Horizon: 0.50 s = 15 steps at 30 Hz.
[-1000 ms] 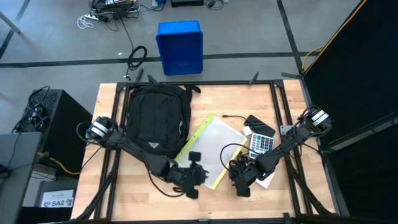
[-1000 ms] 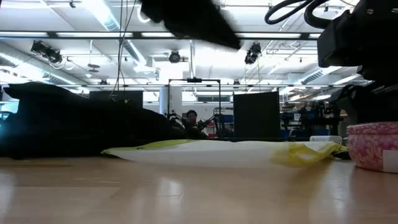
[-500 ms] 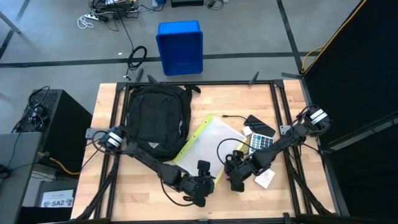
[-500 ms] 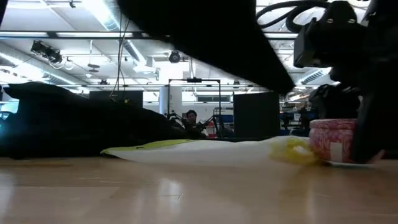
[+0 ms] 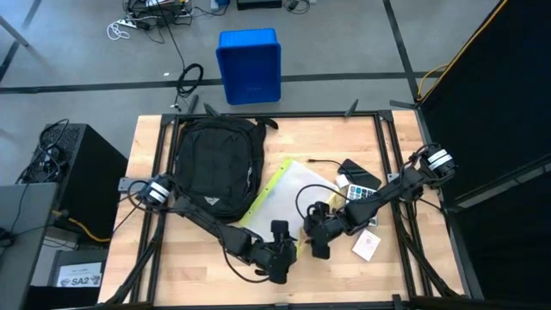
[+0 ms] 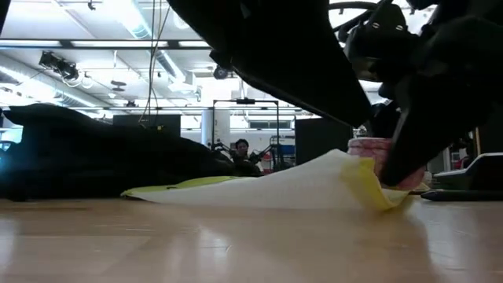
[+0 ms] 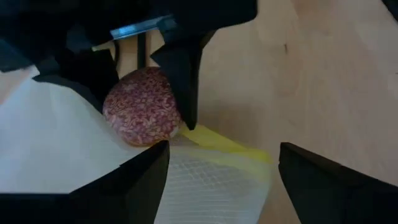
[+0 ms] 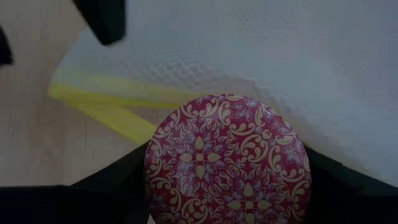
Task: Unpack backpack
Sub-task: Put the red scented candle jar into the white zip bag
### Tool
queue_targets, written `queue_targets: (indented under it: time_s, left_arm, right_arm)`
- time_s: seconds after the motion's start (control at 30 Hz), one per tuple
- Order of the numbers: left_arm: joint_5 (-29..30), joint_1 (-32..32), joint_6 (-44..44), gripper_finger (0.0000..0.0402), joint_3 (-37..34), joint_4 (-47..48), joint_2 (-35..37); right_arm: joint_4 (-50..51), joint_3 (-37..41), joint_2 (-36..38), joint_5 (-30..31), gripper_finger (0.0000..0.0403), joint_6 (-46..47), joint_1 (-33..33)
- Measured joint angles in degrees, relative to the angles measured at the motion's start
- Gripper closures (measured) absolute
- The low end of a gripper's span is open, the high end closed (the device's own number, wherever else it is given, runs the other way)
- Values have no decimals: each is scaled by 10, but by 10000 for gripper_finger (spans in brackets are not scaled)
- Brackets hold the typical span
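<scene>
A: What does the backpack (image 5: 216, 166) look like?

B: Black fabric, a rounded oval with zips and seams on its face and a small white mark near its lower end. It lies flat on the table's far left part, straps trailing off its top. In the low view it is a dark mound (image 6: 94, 157) at the left.

A: And the surface?

B: A pale wooden table (image 5: 185, 267) with visible grain inside a black metal frame. Beyond it is grey concrete floor with a blue plastic bin (image 5: 249, 65) and loose cables. The low view shows a big hall with strip lights and a person (image 6: 242, 149) far back.

A: What else is on the table?

B: A flat white mesh pouch (image 5: 288, 202) with a yellow zip edge, beside the backpack. A calculator (image 5: 362, 195) lies to its right, and a small white card (image 5: 365, 245) nearer the front.

A: The grippers?

B: The right gripper (image 8: 227, 168) is clamped on a round tin (image 8: 227, 162), red with a cream floral pattern, at the pouch's yellow corner. The left gripper (image 7: 221, 168) hovers just beside it, its fingers (image 7: 143, 180) spread wide and holding nothing.
</scene>
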<state>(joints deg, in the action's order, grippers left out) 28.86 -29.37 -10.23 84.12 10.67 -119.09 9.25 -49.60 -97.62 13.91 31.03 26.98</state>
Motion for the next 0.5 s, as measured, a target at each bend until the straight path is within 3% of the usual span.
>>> queue_targets:
  time_s: [0.5]
  left_arm:
    - [7,38,-119,131,0,79,0]
  right_arm:
    - [-28,-1,0,-1,135,-30,-24]
